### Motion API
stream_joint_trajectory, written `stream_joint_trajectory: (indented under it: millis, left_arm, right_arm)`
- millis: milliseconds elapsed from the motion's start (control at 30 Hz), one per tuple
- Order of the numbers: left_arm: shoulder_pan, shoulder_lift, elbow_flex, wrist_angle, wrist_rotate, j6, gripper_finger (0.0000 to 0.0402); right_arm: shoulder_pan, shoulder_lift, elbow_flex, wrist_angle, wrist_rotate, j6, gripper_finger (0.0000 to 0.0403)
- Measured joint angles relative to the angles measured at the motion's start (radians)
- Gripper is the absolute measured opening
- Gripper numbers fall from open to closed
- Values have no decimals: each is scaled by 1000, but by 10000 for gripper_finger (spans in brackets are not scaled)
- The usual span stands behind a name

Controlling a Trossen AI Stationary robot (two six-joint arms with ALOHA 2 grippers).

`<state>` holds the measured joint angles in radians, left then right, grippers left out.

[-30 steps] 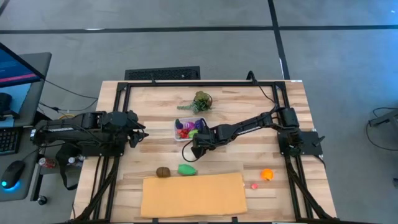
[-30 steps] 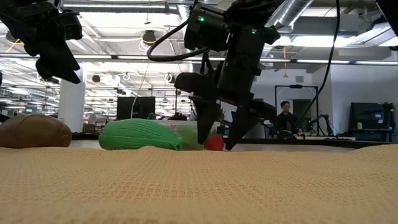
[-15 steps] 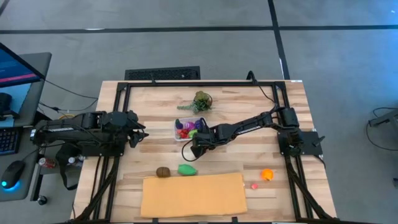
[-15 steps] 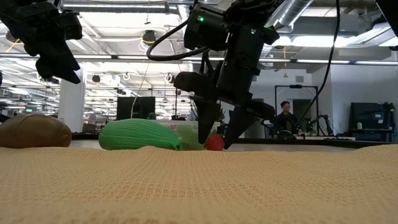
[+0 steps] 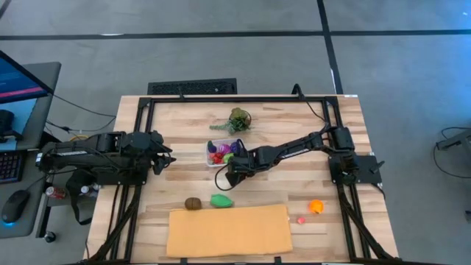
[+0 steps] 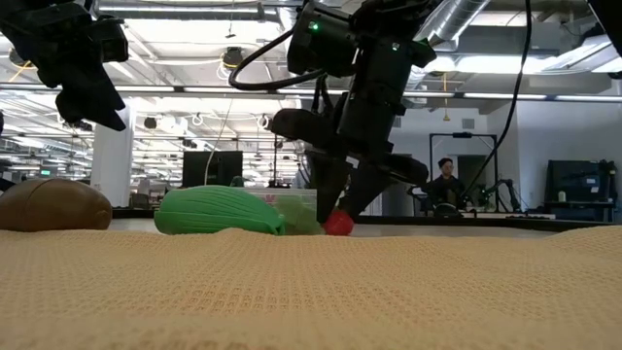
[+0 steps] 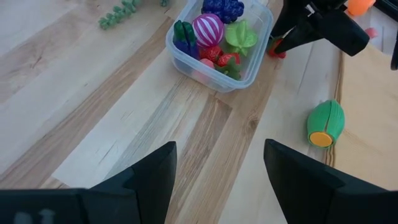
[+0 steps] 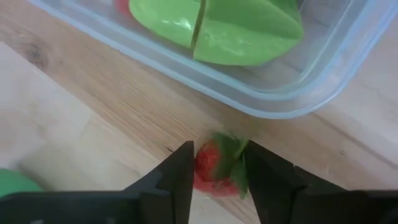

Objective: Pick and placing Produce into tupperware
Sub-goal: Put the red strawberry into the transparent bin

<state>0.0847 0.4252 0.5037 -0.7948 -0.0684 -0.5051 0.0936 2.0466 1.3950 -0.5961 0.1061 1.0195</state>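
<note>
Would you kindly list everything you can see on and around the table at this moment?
tupperware: one, clear, table centre
produce inside it: several, purple, pink, green, red, blue
strawberry: one, red, on the wood beside the tupperware
ribbed piece: one, green, by the mat's far edge
brown piece: one, beside the ribbed piece
orange piece: one, right of the mat
pink piece: one, beside the orange piece
leafy bunch: one, green, beyond the tupperware
mat: one, tan-orange, near edge
keyboard: one, black, far edge
person: one, background room
left end effector: open, left of the tupperware
right end effector: closed on the strawberry
</note>
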Motion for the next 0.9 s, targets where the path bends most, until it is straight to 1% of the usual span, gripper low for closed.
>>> stream_joint_trajectory:
  millis: [267,500,900]
  left_arm:
    - [0,0,0,0,0,0,231]
    - [0,0,0,0,0,0,231]
    - [0,0,0,0,0,0,231]
  right_arm:
    - [0,0,0,-1,-3,0,128]
    - [2,1,0,-1,-26,-8,130]
    - [4,2,-1,-4,-28,-9,170]
